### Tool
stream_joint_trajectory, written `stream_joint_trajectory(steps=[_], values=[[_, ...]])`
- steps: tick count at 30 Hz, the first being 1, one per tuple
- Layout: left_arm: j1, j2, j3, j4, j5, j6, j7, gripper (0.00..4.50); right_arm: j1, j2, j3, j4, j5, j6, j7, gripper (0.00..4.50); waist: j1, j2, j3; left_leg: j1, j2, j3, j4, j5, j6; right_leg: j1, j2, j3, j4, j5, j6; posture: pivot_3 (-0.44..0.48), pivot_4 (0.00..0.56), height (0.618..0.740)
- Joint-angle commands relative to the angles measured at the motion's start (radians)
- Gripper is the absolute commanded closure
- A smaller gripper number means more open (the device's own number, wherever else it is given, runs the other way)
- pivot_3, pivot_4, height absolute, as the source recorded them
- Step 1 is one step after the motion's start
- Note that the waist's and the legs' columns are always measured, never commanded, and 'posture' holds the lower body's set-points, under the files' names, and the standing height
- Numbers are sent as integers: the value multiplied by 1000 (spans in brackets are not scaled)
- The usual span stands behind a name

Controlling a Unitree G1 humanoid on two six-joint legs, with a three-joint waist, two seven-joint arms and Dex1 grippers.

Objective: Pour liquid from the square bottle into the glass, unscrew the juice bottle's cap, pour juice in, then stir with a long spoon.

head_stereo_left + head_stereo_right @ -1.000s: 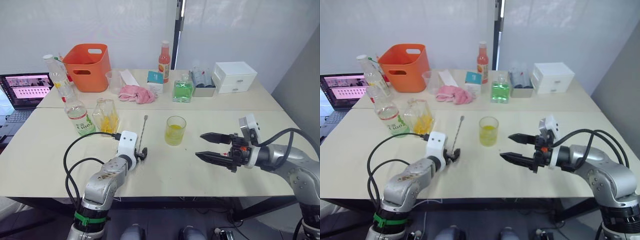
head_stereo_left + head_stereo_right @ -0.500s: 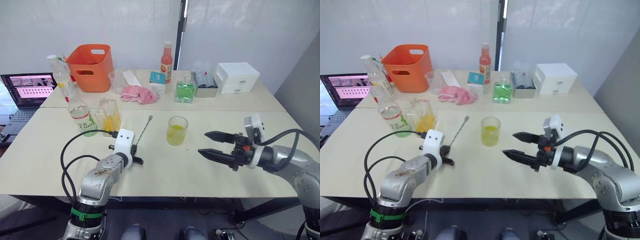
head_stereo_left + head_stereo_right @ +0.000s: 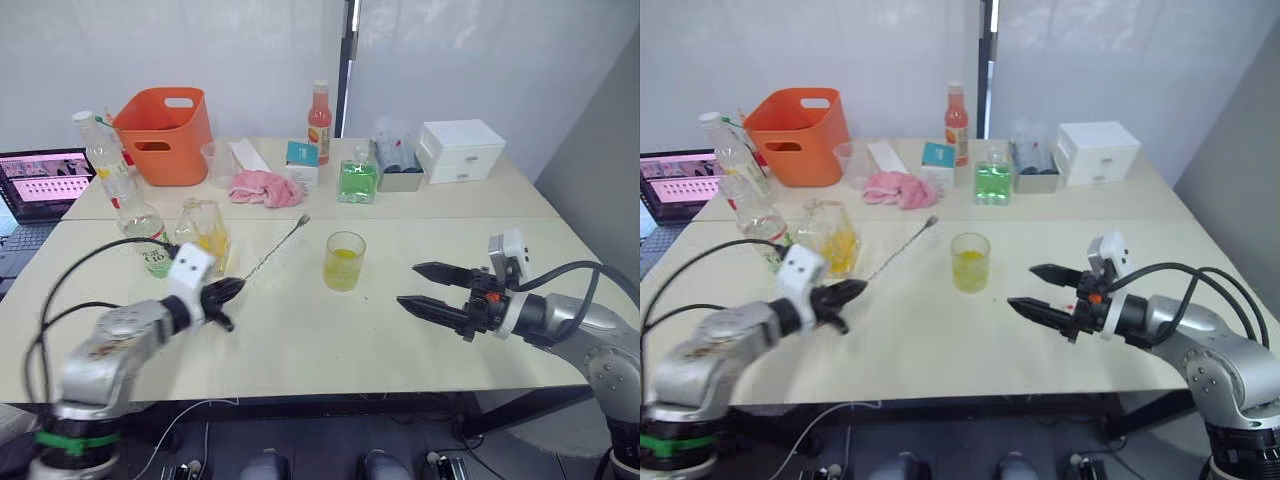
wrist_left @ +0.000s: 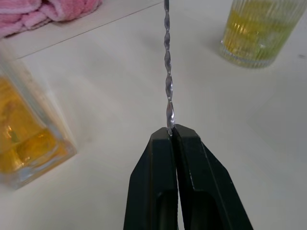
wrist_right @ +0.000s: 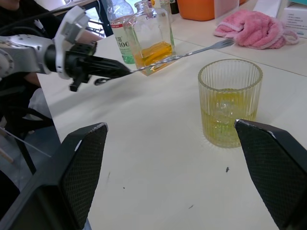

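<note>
Now left gripper (image 4: 171,130) jaws clamp long spoon (image 4: 167,72); right gripper (image 3: 422,287) jaws wide

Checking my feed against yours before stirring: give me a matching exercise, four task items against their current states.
Items:
1. long spoon
2. glass
3. right gripper
4. square bottle

States:
A. open, holding nothing
B. standing on the table beside the juice bottle
C. clamped at one end by the left gripper, lifted off the table
D. partly filled with yellow liquid, standing between the two grippers

Pairs: 1-C, 2-D, 3-A, 4-B
</note>
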Motion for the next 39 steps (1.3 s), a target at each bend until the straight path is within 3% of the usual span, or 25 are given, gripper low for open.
stream_joint_trajectory(steps=[1, 4, 7, 10, 13, 19, 25, 35, 39], values=[[32, 98, 39, 47, -13, -128, -188, 4482, -3, 1, -26, -18, 3, -24, 3, 0, 7, 0, 0, 0, 0, 0, 0, 0, 0, 0, -1, 0, 0, 0, 0, 0, 150, 715], [59, 173, 44, 121, -10, -243, -336, 4482, 4, 5, -27, -26, 3, -26, -2, 0, 14, 0, 0, 0, 0, 1, 0, 0, 0, 0, -1, -1, -2, 0, 0, 0, 150, 715], [70, 182, 39, 170, -26, -337, -432, 4482, 10, 7, -28, -33, 4, -25, -8, 0, 15, 0, 0, -1, 1, 1, 0, 0, 0, 0, -2, -1, -3, 0, -1, 0, 150, 715], [107, 201, -4, 237, 37, -453, -506, 4482, 13, 8, -30, -38, 5, -25, -12, 0, 12, 0, 1, -1, 3, 2, 0, -1, 1, 0, -2, -1, -3, 0, 0, 0, 150, 715], [85, 186, -40, 292, 74, -504, -512, 4482, 14, 8, -33, -44, 9, -24, -17, 0, 11, 1, 1, -1, 3, 3, 0, -1, 1, -1, -1, -1, -3, 0, -1, 0, 150, 715], [30, 191, -160, 469, 262, -768, -509, 4482, 18, 8, -40, -61, 24, -15, -36, 0, 14, 1, 1, -1, 3, 5, 0, -1, 1, -1, -1, -1, -3, 0, 0, 0, 150, 715], [-14, 180, -210, 533, 281, -765, -525, 4482, 12, 9, -39, -56, 28, -10, -52, 0, 17, 5, -2, 1, 4, 6, 1, 0, 1, 1, -2, -2, -2, 0, 0, 0, 150, 715], [-85, 253, -197, 494, 189, -625, -680, 1249, 14, 19, -35, -54, 22, -18, -67, 0, 6, 5, -2, -1, 5, 8, 0, -1, 1, -1, 1, -1, -2, 0, 0, 0, 150, 715], [-133, 249, -235, 492, 221, -593, -696, 1249, -4, 31, -25, -49, 19, -16, -83, 0, 8, 5, -1, -1, 5, 9, 0, -1, 1, -1, 1, -2, -2, 0, 0, 0, 150, 715]])
